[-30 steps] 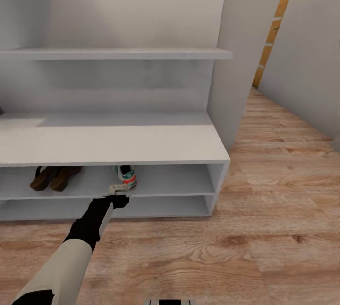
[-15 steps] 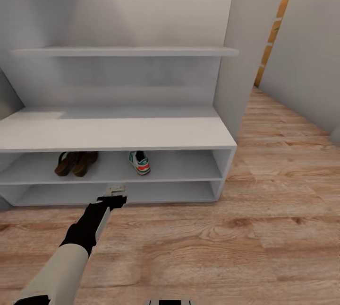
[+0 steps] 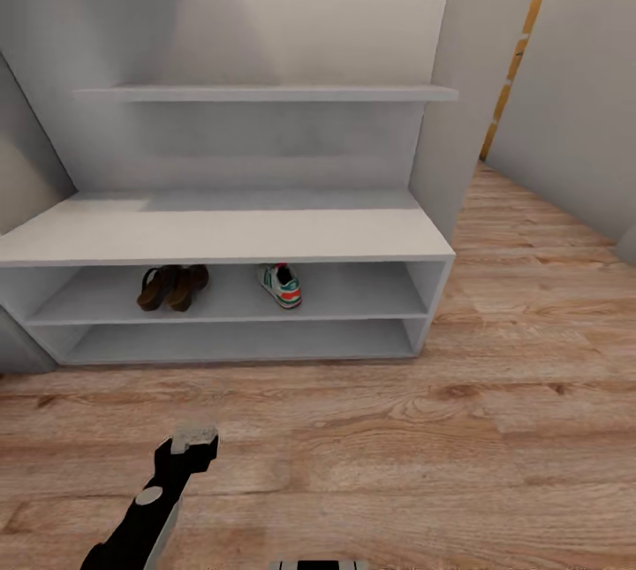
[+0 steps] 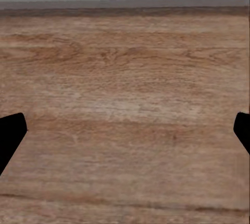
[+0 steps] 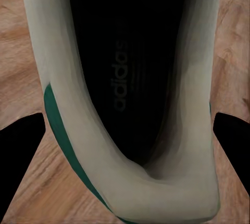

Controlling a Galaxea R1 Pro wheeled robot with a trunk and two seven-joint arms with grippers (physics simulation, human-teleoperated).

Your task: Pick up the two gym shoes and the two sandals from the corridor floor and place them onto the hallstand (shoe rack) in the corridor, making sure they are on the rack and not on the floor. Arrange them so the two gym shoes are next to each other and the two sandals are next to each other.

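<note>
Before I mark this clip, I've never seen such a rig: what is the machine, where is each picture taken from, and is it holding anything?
It is a simulated wheeled robot with two arms. The head view looks down at the grey hallstand; on its upper open tier sit two brown sandals and one gym shoe. The left gripper hangs over the wood floor, and its wrist camera shows its fingers wide apart, empty. The right wrist camera looks into the second gym shoe, between the right gripper's dark fingers; whether they grip it, I cannot tell.

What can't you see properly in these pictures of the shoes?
- Right wrist view: white gym shoe with green stripe, front cut off by the picture's edge; unclear whether the right gripper squeezes it.
- Head view: dark brown sandals too small for detail, shaded under the light-grey shoe rack bench top.
</note>
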